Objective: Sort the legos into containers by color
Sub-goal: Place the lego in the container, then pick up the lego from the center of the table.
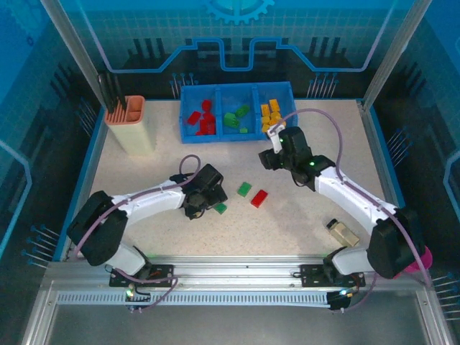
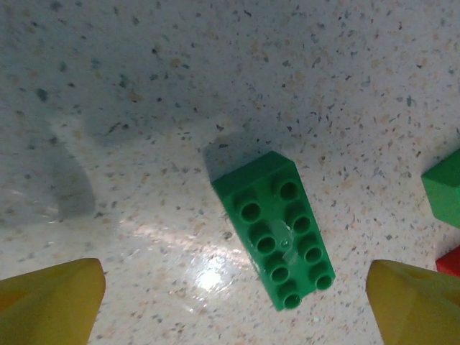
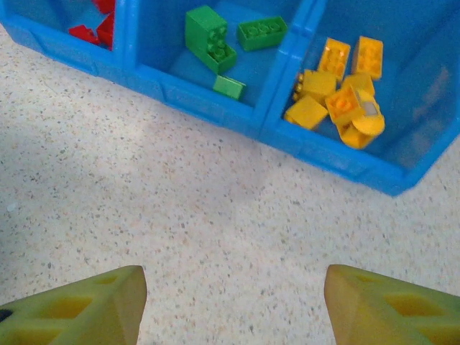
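While the left gripper (image 2: 234, 282) hangs low over the speckled tabletop (image 2: 144, 108) near the middle of the scene, its yellow fingers (image 2: 50, 302) stand spread wide on either side of a small green rectangular plastic brick (image 2: 277, 230), clear of it. Just to the right lie another green brick (image 1: 244, 188) and a red plastic brick (image 1: 259, 198). The right gripper (image 3: 233, 291) is just right of the middle, just in front of the long blue plastic bin (image 3: 201, 97), its fingers parted with bare table between them. In the bin, red bricks (image 1: 203, 121) lie in the left compartment, green ones (image 3: 210, 36) in the middle, orange-yellow ones (image 3: 338, 83) in the right.
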